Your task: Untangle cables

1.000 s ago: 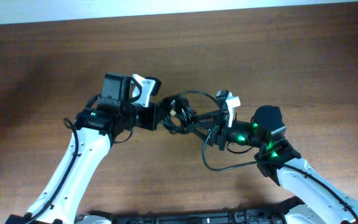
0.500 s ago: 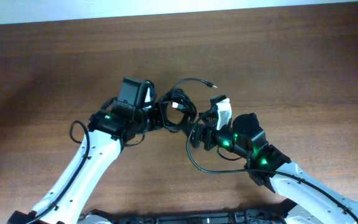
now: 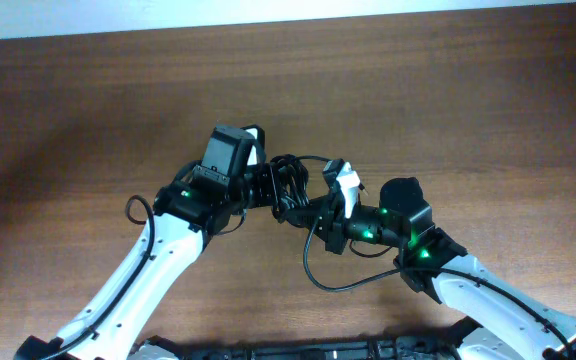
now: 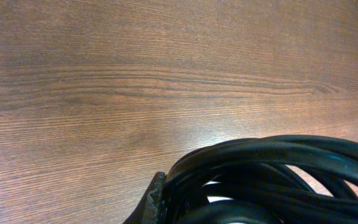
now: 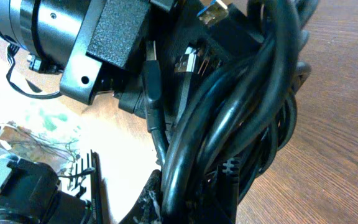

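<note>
A tangled bundle of black cables point(image 3: 290, 185) hangs between my two grippers at the middle of the brown table point(image 3: 448, 100). My left gripper point(image 3: 264, 187) is shut on the left side of the cable bundle, whose thick loops point(image 4: 272, 177) fill the lower right of the left wrist view. My right gripper point(image 3: 315, 212) is shut on the right side of the cable bundle point(image 5: 229, 124); USB plugs point(image 5: 153, 68) stick out near the left arm's black housing point(image 5: 104, 43). A loose cable loop point(image 3: 333, 280) trails down below the right gripper.
Bare wooden table top point(image 4: 135, 81) lies all around. The table's far edge point(image 3: 288, 22) meets a pale wall. The arms' bases point(image 3: 298, 350) stand at the front edge.
Both grippers have moved closer together, the left one rightward and the right one leftward. The bundle is now bunched tighter between them, and the free plug end that stuck up has dropped in.
</note>
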### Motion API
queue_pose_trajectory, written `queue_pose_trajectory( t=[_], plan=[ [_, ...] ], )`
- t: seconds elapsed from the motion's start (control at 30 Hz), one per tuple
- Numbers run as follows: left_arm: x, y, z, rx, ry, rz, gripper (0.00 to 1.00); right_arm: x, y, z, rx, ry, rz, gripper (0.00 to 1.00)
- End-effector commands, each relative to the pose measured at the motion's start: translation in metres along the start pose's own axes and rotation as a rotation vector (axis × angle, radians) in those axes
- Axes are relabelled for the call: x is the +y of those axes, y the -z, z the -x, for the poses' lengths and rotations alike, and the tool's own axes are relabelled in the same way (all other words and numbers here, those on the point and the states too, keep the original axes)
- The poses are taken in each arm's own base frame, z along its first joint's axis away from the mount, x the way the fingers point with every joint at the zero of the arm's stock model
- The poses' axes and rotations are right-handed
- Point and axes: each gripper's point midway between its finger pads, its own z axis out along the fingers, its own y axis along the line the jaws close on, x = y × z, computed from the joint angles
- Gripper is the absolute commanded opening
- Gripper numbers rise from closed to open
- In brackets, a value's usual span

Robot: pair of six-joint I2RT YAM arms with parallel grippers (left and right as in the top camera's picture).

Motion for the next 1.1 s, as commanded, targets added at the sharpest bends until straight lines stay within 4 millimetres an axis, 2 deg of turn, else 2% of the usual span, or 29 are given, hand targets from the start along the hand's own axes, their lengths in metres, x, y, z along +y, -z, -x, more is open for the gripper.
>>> queue_pose_trajectory(
  t=[0.0, 0.03, 0.1, 0.13, 0.17, 0.2, 0.23, 0.27, 0.3, 0.33, 0.37, 0.4, 0.47, 0.5, 0.53, 0.6, 0.63, 0.73, 0.77, 0.8, 0.83, 0.9, 0.97, 1.07],
  plan=[
    [0.013, 0.004, 0.027, -0.117, 0.031, 0.086, 0.00, 0.055, 0.008, -0.016, 0.098, 0.087, 0.300, 0.04],
    [0.016, 0.004, 0.025, -0.108, 0.034, 0.094, 0.00, 0.044, 0.010, -0.010, 0.075, 0.082, 0.262, 0.04],
    [0.019, 0.004, 0.019, -0.078, -0.003, 0.104, 0.00, 0.005, 0.018, 0.004, 0.018, 0.035, 0.109, 0.04],
    [0.007, 0.002, 0.012, -0.033, -0.071, 0.032, 0.00, -0.022, 0.024, 0.007, -0.002, -0.014, -0.005, 0.04],
    [-0.007, 0.002, 0.005, 0.003, -0.140, -0.047, 0.00, -0.040, 0.030, 0.005, -0.007, -0.054, -0.083, 0.09],
    [-0.015, 0.003, 0.000, 0.026, -0.188, -0.095, 0.00, -0.053, 0.034, 0.002, -0.005, -0.085, -0.142, 0.10],
    [-0.024, 0.005, -0.006, 0.052, -0.248, -0.155, 0.00, -0.078, 0.042, -0.008, 0.009, -0.154, -0.272, 0.10],
    [-0.040, 0.009, -0.016, 0.087, -0.335, -0.262, 0.00, -0.094, 0.048, -0.015, 0.014, -0.224, -0.359, 0.10],
    [-0.048, 0.012, -0.020, 0.102, -0.368, -0.315, 0.00, -0.107, 0.055, -0.022, 0.012, -0.294, -0.441, 0.14],
    [-0.057, 0.015, -0.026, 0.118, -0.404, -0.379, 0.00, -0.108, 0.056, -0.022, 0.012, -0.296, -0.451, 0.19],
    [-0.065, 0.020, -0.031, 0.129, -0.448, -0.439, 0.00, -0.109, 0.056, -0.023, 0.012, -0.296, -0.452, 0.28],
    [-0.064, 0.020, -0.031, 0.128, -0.448, -0.437, 0.00, -0.112, 0.057, -0.024, 0.013, -0.300, -0.474, 0.38],
    [-0.055, 0.018, -0.023, 0.109, -0.433, -0.403, 0.00, -0.117, 0.061, -0.030, 0.029, -0.319, -0.508, 0.41],
    [-0.040, 0.016, -0.013, 0.086, -0.390, -0.338, 0.00, -0.117, 0.061, -0.033, 0.038, -0.327, -0.510, 0.50],
    [-0.001, 0.012, 0.012, 0.026, -0.232, -0.160, 0.00, -0.107, 0.057, -0.034, 0.052, -0.332, -0.454, 0.64],
    [0.055, 0.016, 0.030, -0.041, 0.077, 0.068, 0.00, -0.077, 0.047, -0.027, 0.066, -0.316, -0.280, 0.76],
    [0.060, 0.017, 0.030, -0.040, 0.116, 0.075, 0.00, -0.059, 0.042, -0.020, 0.064, -0.287, -0.173, 0.79],
    [0.053, 0.014, 0.025, -0.024, 0.107, 0.067, 0.00, -0.034, 0.024, 0.006, -0.014, -0.144, -0.102, 0.85],
    [0.048, 0.013, 0.022, -0.017, 0.106, 0.061, 0.00, -0.039, 0.019, 0.012, -0.051, -0.113, -0.168, 0.88],
    [0.041, 0.011, 0.017, -0.004, 0.114, 0.052, 0.00, -0.055, 0.015, 0.015, -0.095, -0.046, -0.327, 0.90],
    [0.031, 0.008, 0.010, 0.015, 0.110, 0.040, 0.00, -0.067, 0.016, 0.018, -0.131, 0.000, -0.466, 0.91],
    [0.014, 0.005, -0.001, 0.041, 0.066, 0.019, 0.00, -0.078, 0.022, 0.020, -0.157, 0.069, -0.606, 0.96],
    [0.000, 0.002, -0.012, 0.065, 0.024, -0.002, 0.00, -0.091, 0.031, 0.017, -0.153, 0.084, -0.707, 0.99],
    [-0.018, -0.001, -0.026, 0.095, -0.008, -0.026, 0.00, -0.096, 0.033, 0.010, -0.112, 0.114, -0.734, 0.99]
  ],
)
